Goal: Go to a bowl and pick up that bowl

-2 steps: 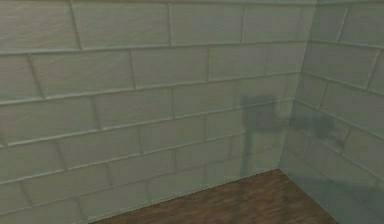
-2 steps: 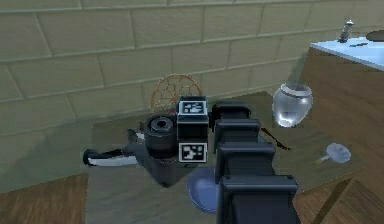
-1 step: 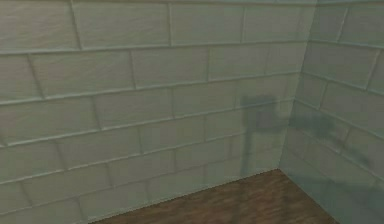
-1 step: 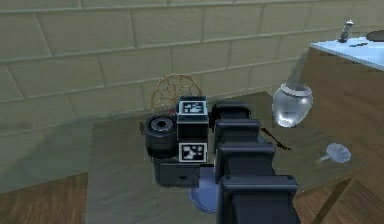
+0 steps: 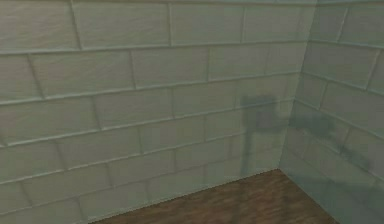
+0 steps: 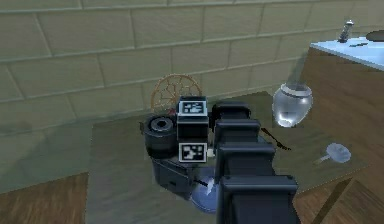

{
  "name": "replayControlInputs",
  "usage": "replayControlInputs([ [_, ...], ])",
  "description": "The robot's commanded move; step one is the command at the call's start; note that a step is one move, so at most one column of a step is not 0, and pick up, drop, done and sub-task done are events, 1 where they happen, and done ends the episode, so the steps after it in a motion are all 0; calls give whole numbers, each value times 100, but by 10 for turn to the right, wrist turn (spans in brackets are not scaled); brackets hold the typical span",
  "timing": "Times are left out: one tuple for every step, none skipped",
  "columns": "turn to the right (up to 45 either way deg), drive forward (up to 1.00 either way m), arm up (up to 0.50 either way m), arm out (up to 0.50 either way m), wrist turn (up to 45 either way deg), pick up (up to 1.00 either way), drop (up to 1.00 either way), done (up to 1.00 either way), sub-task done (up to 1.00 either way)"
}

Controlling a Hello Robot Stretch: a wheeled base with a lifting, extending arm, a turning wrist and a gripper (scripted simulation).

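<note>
Forward view, left and middle: a pale green block wall point(image 5: 120, 90).
Forward view, bottom right: a wedge of brown wood floor point(image 5: 255, 198) at the foot of the wall.
Forward view, right: a side wall point(image 5: 345, 80) of the same blocks meets the first wall in a corner.
Arm side view, left: a beige block wall point(image 6: 70, 55), with a grey-green table point(image 6: 115, 150) against it.
Bowl: no shape can be called a bowl for certain. The nearest to one is a round brown wire shape point(image 6: 168, 92) on the table near the wall, just behind the gripper.
Gripper point(image 6: 160, 135): its dark body is left of two white markers point(image 6: 191, 107), over the table. I cannot tell how the claw stands or whether it holds anything, as things lie at and behind it.
Arm point(image 6: 245, 170): a dark square bar rising from the bottom edge.
Beside the arm, low: a blue-grey rounded patch point(image 6: 204, 195), too unclear to name.
Right of the arm: a clear glass jar point(image 6: 292, 103) stands upright on the table.
Near the table's right end: a small pale thing point(image 6: 335, 153) lies flat, well apart from the gripper.
Far right: a wooden cabinet point(image 6: 350, 95) with a white top, and a small upright thing point(image 6: 348, 28) on it.
</note>
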Motion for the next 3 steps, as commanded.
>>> replayControlInputs([
  [0, 0, -28, 0, 0, 0, 0, 0, 0],
  [0, 0, 0, 0, 0, 100, 0, 0, 0],
  [0, 0, 10, 0, 0, 0, 0, 0, 0],
])
